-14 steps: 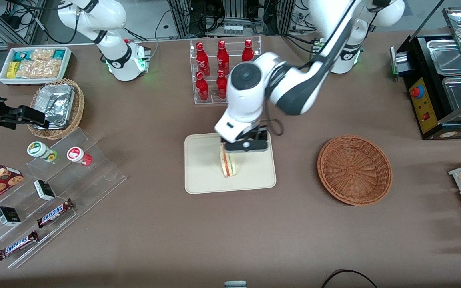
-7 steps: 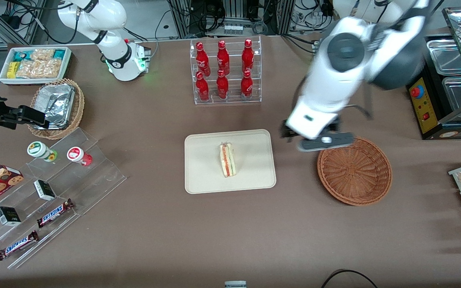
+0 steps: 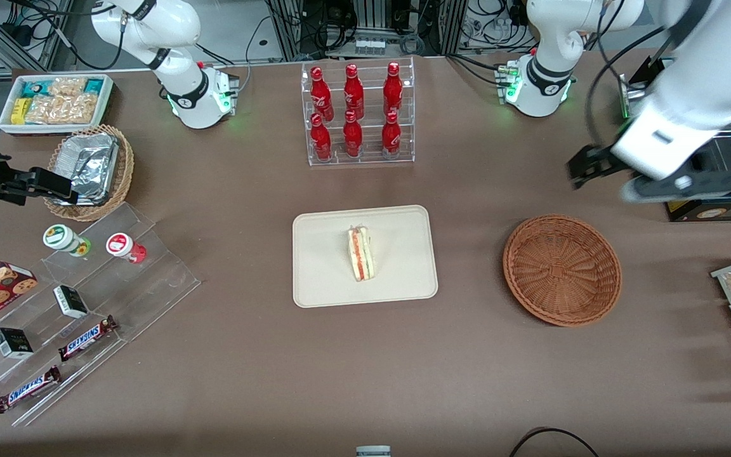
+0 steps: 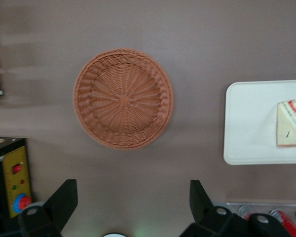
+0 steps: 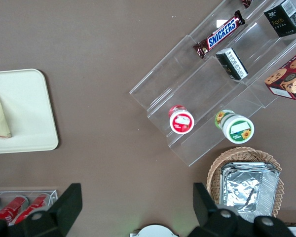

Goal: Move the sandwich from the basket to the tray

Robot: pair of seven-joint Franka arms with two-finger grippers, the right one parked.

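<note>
The sandwich point(image 3: 361, 254) stands on its edge on the cream tray point(image 3: 327, 279), with nothing touching it; the left wrist view also shows the sandwich point(image 4: 291, 126) on the tray point(image 4: 246, 123). The reddish-brown wicker basket point(image 3: 562, 270) is empty and lies beside the tray, toward the working arm's end of the table. My gripper point(image 3: 632, 181) hangs high above the table, farther from the front camera than the basket and close to the black appliance. It is open with nothing between its fingers point(image 4: 69, 197), and the basket point(image 4: 123, 98) lies below it.
A clear rack of red bottles point(image 3: 356, 114) stands farther from the front camera than the tray. A black appliance with a red button point(image 3: 673, 158) sits at the working arm's end. A tan foil basket point(image 3: 89, 168), snack bin point(image 3: 54, 101) and acrylic shelves point(image 3: 86, 285) lie toward the parked arm's end.
My gripper let go of the sandwich on the tray, then rose and swung past the basket toward the working arm's end. The sandwich stays on the tray.
</note>
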